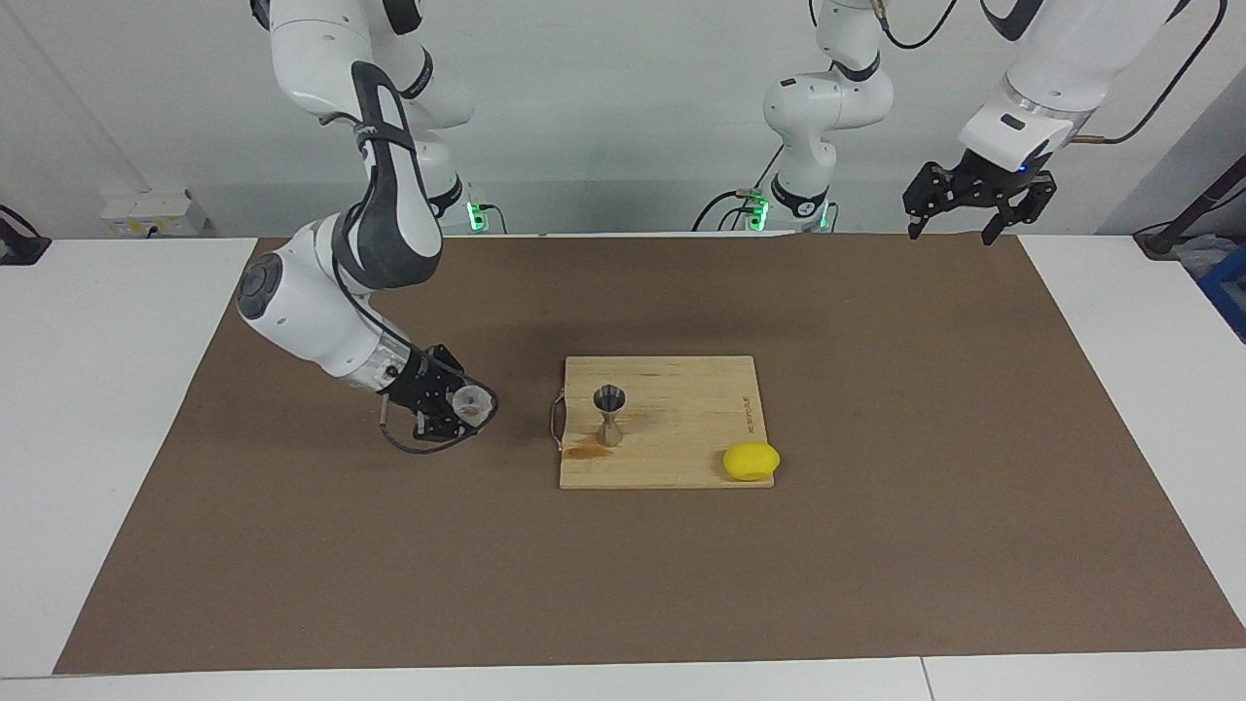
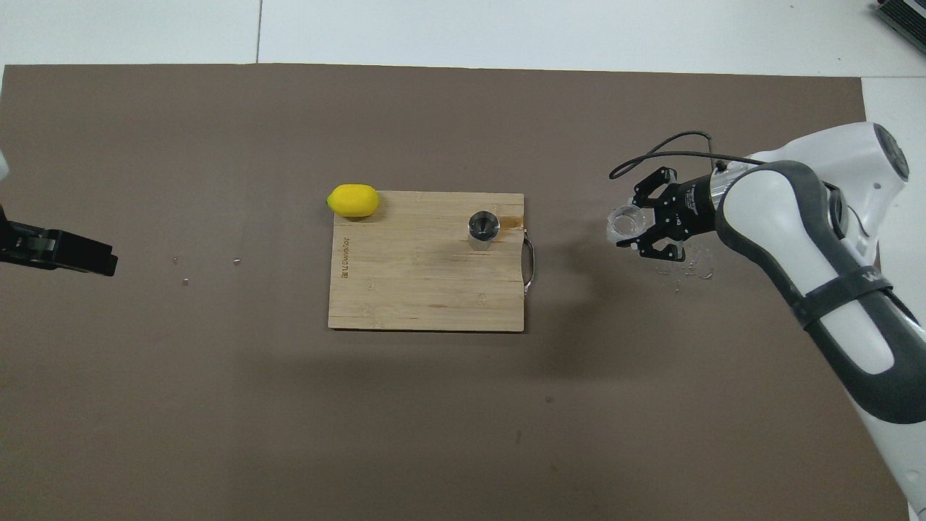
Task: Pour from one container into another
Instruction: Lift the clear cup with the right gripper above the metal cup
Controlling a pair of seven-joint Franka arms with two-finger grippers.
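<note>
The clear cup point(image 1: 472, 399) point(image 2: 623, 221) hangs just above the brown mat, a short way off the cutting board's handle end. My right gripper point(image 1: 461, 406) point(image 2: 634, 226) is shut on it, reaching in low from the right arm's end of the table. The metal jigger point(image 1: 610, 415) point(image 2: 483, 226) stands upright on the wooden board point(image 1: 681, 428) point(image 2: 419, 282), near the handle. My left gripper point(image 1: 951, 234) point(image 2: 98, 258) waits open and raised over the mat's edge at the left arm's end, holding nothing.
A yellow lemon point(image 1: 751, 461) point(image 2: 353, 200) sits at the board's corner that is farther from the robots, toward the left arm's end. Small wet specks point(image 2: 684, 269) mark the mat under the right gripper. A brown stain point(image 1: 584, 451) lies on the board by the jigger.
</note>
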